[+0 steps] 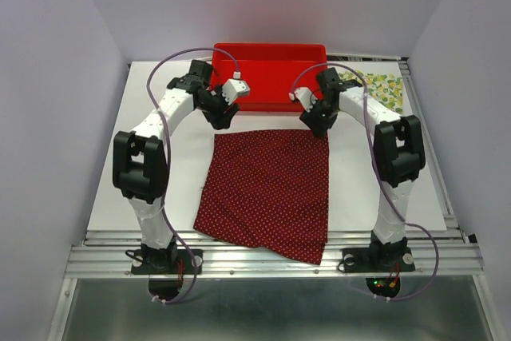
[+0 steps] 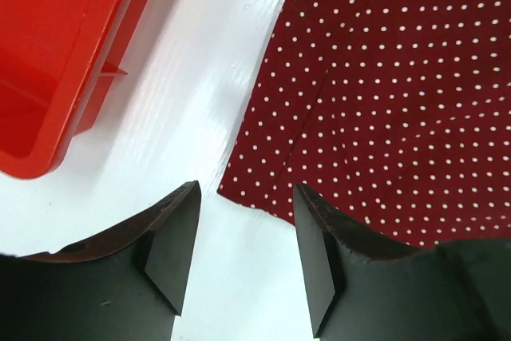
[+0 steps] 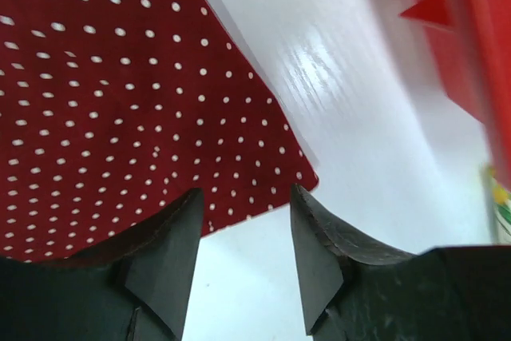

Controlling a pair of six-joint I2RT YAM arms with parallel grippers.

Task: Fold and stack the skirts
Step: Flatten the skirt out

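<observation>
The dark red skirt (image 1: 267, 193) lies spread flat in the middle of the white table (image 1: 160, 197), its near hem reaching over the table's front edge, while the lemon-print skirt (image 1: 382, 89) lies at the far right corner, just beside the red tray (image 1: 269, 69) and partly hidden by the right arm. The left gripper (image 1: 218, 115) is at the dark skirt's far left corner and the right gripper (image 1: 320, 124) at its far right corner. In the wrist views both pairs of fingers are spread apart and hold nothing, each skirt corner showing in the gap between them.
</observation>
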